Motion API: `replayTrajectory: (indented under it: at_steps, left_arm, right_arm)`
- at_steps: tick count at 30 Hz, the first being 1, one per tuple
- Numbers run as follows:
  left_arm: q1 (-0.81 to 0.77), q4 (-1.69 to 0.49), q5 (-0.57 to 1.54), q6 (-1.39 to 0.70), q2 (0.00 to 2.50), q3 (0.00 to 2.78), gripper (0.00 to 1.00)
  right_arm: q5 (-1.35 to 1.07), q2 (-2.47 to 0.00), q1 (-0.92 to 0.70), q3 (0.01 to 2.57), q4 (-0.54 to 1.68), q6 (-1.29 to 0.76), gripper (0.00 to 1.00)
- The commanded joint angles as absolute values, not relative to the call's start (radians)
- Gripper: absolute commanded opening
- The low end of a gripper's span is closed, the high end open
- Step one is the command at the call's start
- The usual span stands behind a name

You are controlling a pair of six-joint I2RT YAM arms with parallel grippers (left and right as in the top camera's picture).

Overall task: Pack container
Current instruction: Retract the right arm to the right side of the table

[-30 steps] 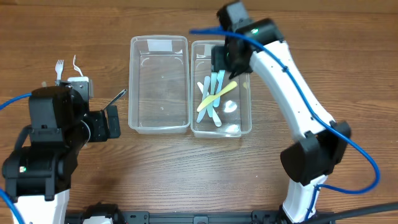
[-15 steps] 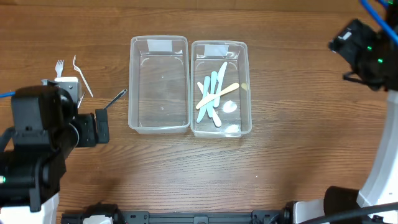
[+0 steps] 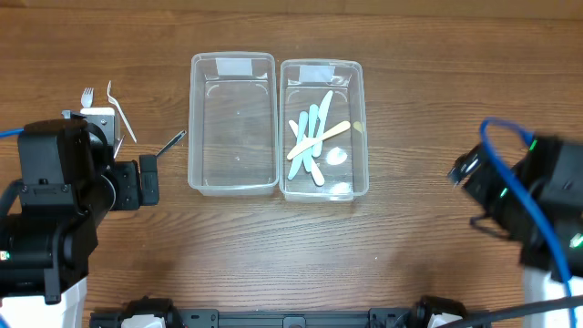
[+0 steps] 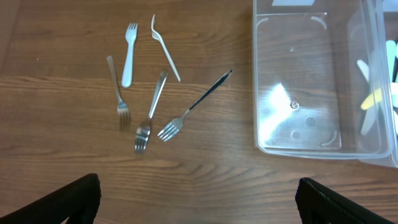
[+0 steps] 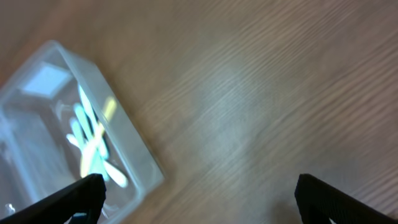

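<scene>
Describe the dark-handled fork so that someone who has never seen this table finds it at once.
Find the empty clear container, the left of the two on the table. Loose forks lie on the wood beside its left wall; the dark-handled fork is the one nearest that wall, lying slanted. It alone has a black handle; the white forks and metal forks do not.

Left container [image 3: 233,137]: mid-table [image 3: 273,246], touching its neighbour.
Right container [image 3: 352,169]: just right of it, utensils [image 3: 311,144] piled crosswise inside.
Forks [image 4: 128,62]: scattered on the table, left of both containers, apart from them.
</scene>
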State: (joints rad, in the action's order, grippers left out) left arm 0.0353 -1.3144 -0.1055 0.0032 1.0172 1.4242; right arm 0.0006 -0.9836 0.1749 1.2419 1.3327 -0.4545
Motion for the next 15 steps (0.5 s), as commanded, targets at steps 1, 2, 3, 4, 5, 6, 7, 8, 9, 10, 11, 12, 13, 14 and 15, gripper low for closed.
replayTrajectory:
  at_steps: [1, 2, 3, 4, 5, 6, 7, 8, 9, 10, 11, 12, 13, 14, 15]
  left_arm:
    - [0.040, -1.309, -0.120, 0.111, 1.075, 1.436, 1.00]
    - [0.041, -1.307, -0.120, 0.128, 1.100, 1.436, 1.00]
    - [0.041, -1.303, -0.120, 0.150, 1.131, 1.436, 1.00]
    - [0.041, -1.296, -0.121, 0.178, 1.163, 1.436, 1.00]
    - [0.041, -1.286, -0.126, 0.202, 1.205, 1.436, 1.00]
    - [0.041, -1.273, -0.137, 0.209, 1.239, 1.436, 1.00]
    - [0.041, -1.253, -0.156, 0.211, 1.282, 1.436, 1.00]
    - [0.041, -1.237, -0.175, 0.213, 1.316, 1.436, 1.00]
    - [0.041, -1.223, -0.191, 0.221, 1.348, 1.436, 1.00]
    - [0.042, -1.212, -0.198, 0.234, 1.377, 1.436, 1.00]
    - [0.049, -1.198, -0.198, 0.250, 1.412, 1.436, 1.00]
    - [0.060, -1.190, -0.196, 0.257, 1.444, 1.435, 1.00]
    - [0.071, -1.186, -0.192, 0.259, 1.468, 1.435, 1.00]
    - [0.085, -1.184, -0.187, 0.259, 1.492, 1.435, 1.00]
    - [0.101, -1.184, -0.182, 0.260, 1.513, 1.435, 1.00]
  right_arm:
    - [-0.105, -0.908, 0.172, 1.027, 1.251, -0.411, 1.00]
    - [-0.119, -0.904, 0.172, 0.994, 1.241, -0.411, 1.00]
    - [-0.123, -0.904, 0.172, 0.970, 1.233, -0.411, 1.00]
    - [-0.121, -0.909, 0.172, 0.953, 1.227, -0.411, 1.00]
    - [-0.120, -0.919, 0.172, 0.943, 1.221, -0.410, 1.00]
    - [-0.113, -0.930, 0.172, 0.942, 1.219, -0.410, 1.00]
    - [-0.106, -0.945, 0.172, 0.942, 1.214, -0.410, 1.00]
    - [-0.106, -0.957, 0.172, 0.942, 1.209, -0.400, 1.00]
    - [-0.106, -0.969, 0.172, 0.942, 1.205, -0.391, 1.00]
    - [-0.106, -0.983, 0.172, 0.942, 1.205, -0.391, 1.00]
    - [-0.106, -0.997, 0.172, 0.942, 1.204, -0.391, 1.00]
    - [-0.106, -1.010, 0.172, 0.942, 1.204, -0.388, 1.00]
    - [-0.106, -1.019, 0.172, 0.942, 1.202, -0.388, 1.00]
    - [-0.106, -1.028, 0.172, 0.942, 1.200, -0.388, 1.00]
    - [-0.105, -1.037, 0.172, 0.942, 1.199, -0.388, 1.00]
